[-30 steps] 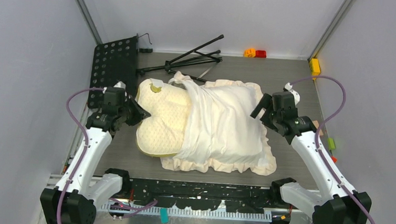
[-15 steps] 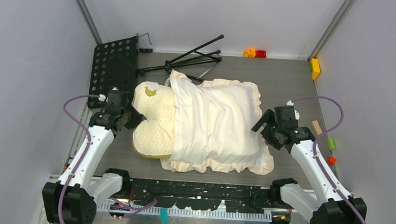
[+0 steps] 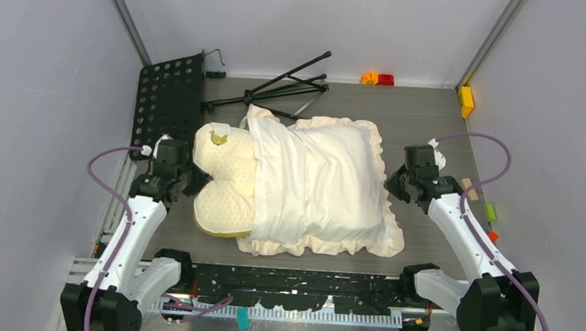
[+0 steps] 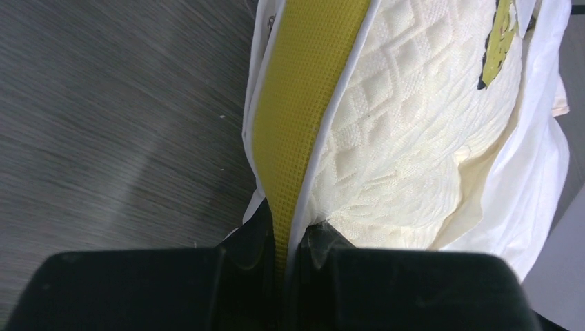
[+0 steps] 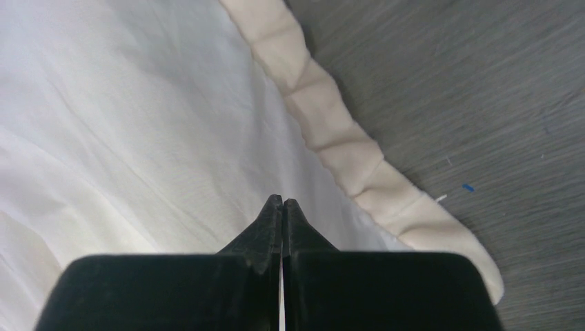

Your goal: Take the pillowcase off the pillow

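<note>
The pale yellow quilted pillow (image 3: 225, 178) lies at table centre, its left third bare and the rest inside the off-white pillowcase (image 3: 320, 175). My left gripper (image 3: 195, 179) is shut on the pillow's yellow edge seam (image 4: 303, 83), which runs between the jaws of this gripper (image 4: 286, 231). An olive tag (image 4: 500, 41) shows on the quilted pillow face (image 4: 400, 138). My right gripper (image 3: 393, 186) is at the case's right side. In the right wrist view this gripper (image 5: 283, 201) is shut, tips together over the smooth pillowcase (image 5: 138, 124) just inside the ruffled border (image 5: 345, 138). No fold of cloth shows between the tips.
A black perforated plate (image 3: 168, 102) and a folded black stand (image 3: 280, 87) lie at the back left. Small orange and red blocks (image 3: 378, 79) and a yellow block (image 3: 466, 100) sit along the back edge. More small blocks (image 3: 489, 212) lie at the right edge of the grey table (image 3: 433, 121).
The right gripper has gone from open to shut and moved nearer and slightly right along the case's edge. The pillowcase has settled further left over the pillow. The left gripper keeps its hold.
</note>
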You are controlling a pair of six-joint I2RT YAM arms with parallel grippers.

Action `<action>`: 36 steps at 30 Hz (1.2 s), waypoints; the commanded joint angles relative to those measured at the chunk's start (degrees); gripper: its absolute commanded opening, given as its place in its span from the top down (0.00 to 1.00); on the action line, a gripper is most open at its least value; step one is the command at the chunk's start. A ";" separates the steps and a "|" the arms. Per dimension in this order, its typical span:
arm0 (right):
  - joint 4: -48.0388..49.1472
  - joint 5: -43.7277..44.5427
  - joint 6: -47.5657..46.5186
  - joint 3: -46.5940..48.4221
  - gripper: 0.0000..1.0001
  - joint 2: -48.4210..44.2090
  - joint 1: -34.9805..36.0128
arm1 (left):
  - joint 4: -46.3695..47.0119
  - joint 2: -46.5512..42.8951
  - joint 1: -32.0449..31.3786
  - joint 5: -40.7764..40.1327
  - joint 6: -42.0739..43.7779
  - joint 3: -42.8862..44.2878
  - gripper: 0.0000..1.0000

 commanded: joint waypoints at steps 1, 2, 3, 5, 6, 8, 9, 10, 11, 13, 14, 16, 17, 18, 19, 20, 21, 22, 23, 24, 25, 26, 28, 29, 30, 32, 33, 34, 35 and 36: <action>1.27 9.22 -0.65 8.89 1.00 1.13 -1.68 | -2.26 -1.39 0.74 -14.55 6.03 6.73 1.00; 1.23 10.40 -0.73 10.08 1.00 1.16 -2.28 | -2.81 -1.65 0.76 -17.25 8.48 8.45 1.00; 1.21 11.41 -0.79 11.20 1.00 1.19 -2.84 | -2.92 -2.01 0.86 -19.97 10.48 9.77 1.00; 1.21 13.84 -0.87 13.37 1.00 1.04 -3.63 | -2.44 -2.73 0.80 -24.03 13.14 11.52 1.00; 1.21 15.00 -0.92 14.64 1.00 0.90 -3.84 | -2.46 -2.86 0.82 -25.14 13.63 12.11 1.00; 1.21 16.80 -1.18 16.20 1.00 0.54 -3.99 | -2.72 -2.88 0.81 -25.68 13.75 12.73 1.00; 1.05 17.02 -1.19 16.73 1.00 0.27 -4.02 | -2.72 -2.81 0.82 -25.52 13.43 12.68 1.00; 1.04 15.63 -1.23 16.95 1.00 0.08 -3.98 | -2.49 -2.79 0.77 -24.87 13.08 12.20 1.00; 1.31 13.09 -1.69 16.66 1.00 -0.02 -3.98 | -2.05 -2.79 0.79 -24.05 12.97 11.59 1.00; 3.10 3.92 -3.59 15.42 0.78 0.44 -3.99 | -0.90 -2.66 0.75 -22.12 12.66 9.91 1.00; 3.55 -1.24 -4.64 14.62 0.54 0.86 -3.98 | -0.55 -2.49 0.80 -21.34 12.54 9.21 1.00; 3.87 -11.48 -6.17 12.59 0.18 1.81 -4.00 | -0.29 -2.05 0.77 -19.86 12.27 8.12 1.00; 3.93 -15.23 -6.46 11.25 0.14 2.00 -4.02 | -0.28 -1.89 0.80 -19.62 12.18 7.87 1.00; 3.98 -18.10 -6.67 9.65 0.13 1.91 -3.96 | -0.22 -1.76 0.81 -19.40 12.17 7.58 1.00; 4.14 -20.77 -6.87 7.90 0.12 1.56 -3.98 | -0.17 -1.66 0.82 -19.25 12.16 7.37 1.00; 4.38 -22.54 -6.95 6.06 0.12 0.89 -4.00 | -0.01 -1.88 0.81 -19.22 12.16 6.99 1.00; 4.45 -24.08 -6.96 4.17 0.11 0.16 -3.96 | 0.30 -2.14 0.77 -19.04 12.02 6.57 1.00; 4.46 -25.53 -6.69 2.41 0.11 -0.65 -3.98 | 0.74 -2.51 0.76 -18.75 11.99 6.09 1.00; 4.48 -26.65 -6.34 0.48 0.11 -1.38 -3.97 | 1.44 -3.01 0.81 -18.31 11.97 5.41 1.00; 4.70 -27.72 -5.86 -1.34 0.10 -2.36 -3.91 | 2.52 -3.62 0.82 -17.69 12.06 4.56 1.00; 5.13 -28.58 -5.25 -3.06 0.10 -3.29 -3.93 | 3.67 -4.20 0.82 -17.00 12.15 3.74 1.00; 5.40 -29.07 -4.66 -4.67 0.10 -4.16 -3.92 | 4.94 -4.79 0.77 -16.13 12.16 2.81 1.00; 6.32 -29.88 -3.48 -7.68 0.10 -6.02 -3.73 | 7.18 -5.68 0.74 -15.05 11.98 0.90 1.00; 6.90 -30.19 -2.94 -8.77 0.10 -6.65 -3.65 | 7.65 -5.80 0.77 -14.58 11.84 0.46 1.00; 7.23 -30.50 -2.48 -9.46 0.10 -7.08 -3.55 | 7.96 -5.65 0.81 -13.96 12.11 0.28 1.00; 7.48 -31.10 -1.98 -10.60 0.10 -7.20 -3.34 | 7.68 -4.92 0.80 -13.55 12.55 0.30 1.00; 7.77 -31.39 -1.77 -11.09 0.10 -7.17 -3.10 | 7.54 -4.76 0.82 -13.56 12.48 0.34 1.00; 8.13 -31.77 -1.74 -11.53 0.10 -6.98 -2.71 | 7.51 -4.61 0.83 -13.56 12.51 0.28 1.00; 8.41 -32.31 -2.06 -11.81 0.10 -6.74 -2.16 | 7.51 -4.63 0.79 -13.62 12.47 0.26 1.00; 8.21 -32.16 -2.47 -11.91 0.10 -6.38 -1.09 | 7.45 -4.57 0.75 -13.83 12.41 0.38 1.00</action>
